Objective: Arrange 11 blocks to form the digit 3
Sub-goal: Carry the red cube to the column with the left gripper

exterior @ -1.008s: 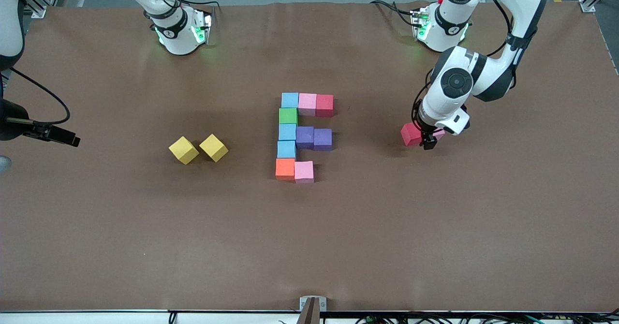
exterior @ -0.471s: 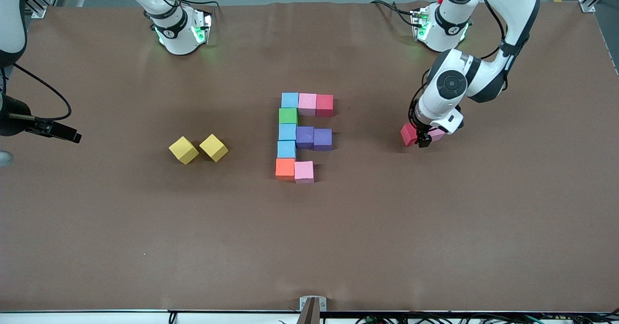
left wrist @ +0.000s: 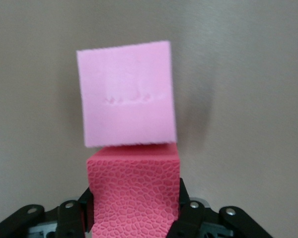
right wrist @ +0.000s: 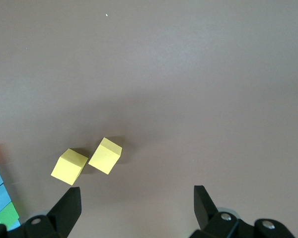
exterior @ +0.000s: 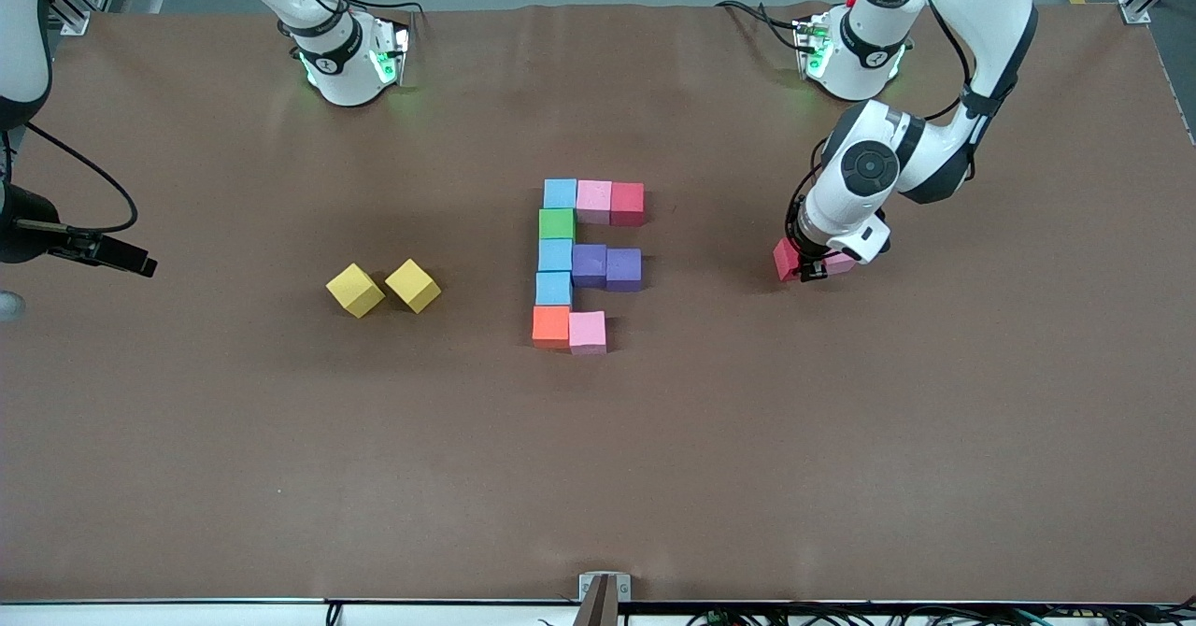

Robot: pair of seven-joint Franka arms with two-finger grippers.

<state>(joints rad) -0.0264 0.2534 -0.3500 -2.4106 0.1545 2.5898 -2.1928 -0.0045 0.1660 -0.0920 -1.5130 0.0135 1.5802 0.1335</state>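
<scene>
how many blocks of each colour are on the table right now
light blue blocks: 3
green block: 1
orange block: 1
purple blocks: 2
pink blocks: 3
red blocks: 2
yellow blocks: 2
total: 14

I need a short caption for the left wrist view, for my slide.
Left gripper fingers closed on a red block touching a pink block.

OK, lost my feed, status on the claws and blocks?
Left claw shut on red block, pink block touching it. Right claw open, waiting. Digit 3 one block short.
</scene>
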